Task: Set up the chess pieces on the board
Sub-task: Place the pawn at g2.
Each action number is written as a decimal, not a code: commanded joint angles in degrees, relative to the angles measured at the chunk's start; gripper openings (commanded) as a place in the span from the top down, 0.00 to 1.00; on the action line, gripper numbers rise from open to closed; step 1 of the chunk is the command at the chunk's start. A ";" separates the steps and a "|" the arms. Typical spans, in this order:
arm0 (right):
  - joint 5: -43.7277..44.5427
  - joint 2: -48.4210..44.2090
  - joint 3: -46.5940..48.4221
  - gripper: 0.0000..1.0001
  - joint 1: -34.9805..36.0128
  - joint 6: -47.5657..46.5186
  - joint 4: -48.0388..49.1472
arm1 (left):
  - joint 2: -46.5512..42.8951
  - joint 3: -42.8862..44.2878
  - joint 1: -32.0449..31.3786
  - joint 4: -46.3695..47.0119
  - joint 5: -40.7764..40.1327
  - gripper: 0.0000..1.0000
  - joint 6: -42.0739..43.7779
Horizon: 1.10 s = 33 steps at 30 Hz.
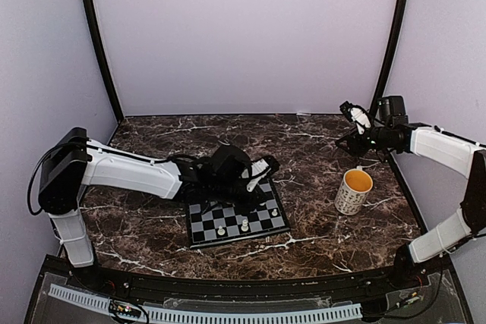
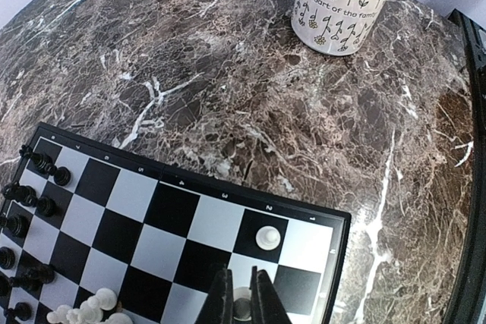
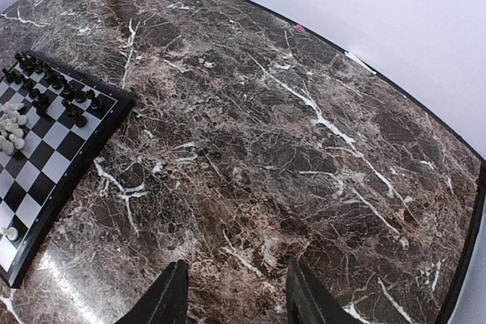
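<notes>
My left gripper [image 2: 241, 277] is pinched tight on a small white piece [image 2: 241, 307], low over a square in the edge row of the board [image 2: 171, 206], about midway along that edge. To do this step well, I judge, I should lower the piece straight down, centre it on its square, let go only once its base sits flat, then lift straight up. That way my fingers [image 2: 222, 301] do not clip the second white piece [image 2: 265, 238], which stands one square off at 1 o'clock from my fingertips in the wrist view. Black pieces [image 2: 34, 195] crowd the opposite edge at 10 o'clock and a heap of white pieces [image 2: 87, 310] lies at 9 o'clock, so most of the set looks unplaced. My right gripper [image 3: 239, 301] hangs spread and empty over bare stone, well apart from the board. From overhead the board lies near the middle of the table [image 1: 152, 134], the mug at 3 o'clock from it. The surface is glossy dark brown marble with white veins, likely slick under such light pieces. Pale lilac walls [image 1: 243, 36] close in the back and sides, with black poles [image 1: 97, 43] curving up at the corners.
</notes>
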 commanded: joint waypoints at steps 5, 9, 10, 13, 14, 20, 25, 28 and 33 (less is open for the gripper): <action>-0.44 -1.76 -0.87 0.54 -0.39 -0.54 2.31 | 4.58 5.85 -1.48 -3.63 -4.92 0.98 2.86; -0.56 -1.64 -0.97 0.54 -0.38 -0.86 2.16 | 5.51 6.00 -1.62 -4.44 -4.89 0.98 2.82; -0.59 -1.58 -0.99 0.54 -0.41 -0.94 2.12 | 5.65 6.01 -1.77 -5.13 -4.86 0.98 2.86; -0.88 -1.39 -0.96 0.54 -0.39 -1.04 2.07 | 5.97 5.65 -2.10 -5.62 -5.32 0.99 2.84; -1.01 -1.42 -0.93 0.54 -0.39 -1.08 1.97 | 5.97 5.48 -2.39 -5.56 -5.78 0.99 2.86; -1.12 -1.35 -1.09 0.54 -0.39 -1.31 1.91 | 7.06 5.47 -3.06 -5.23 -5.57 0.99 2.85; -1.21 -1.30 -1.02 0.54 -0.38 -1.38 1.88 | 7.64 5.95 -3.10 -5.41 -5.63 0.99 2.82; -1.34 -1.28 -1.08 0.54 -0.39 -1.41 1.87 | 7.81 5.85 -3.15 -5.35 -5.79 0.99 2.70; -1.60 -1.12 -1.08 0.54 -0.39 -1.40 1.87 | 8.41 5.99 -3.16 -5.34 -6.55 0.97 2.15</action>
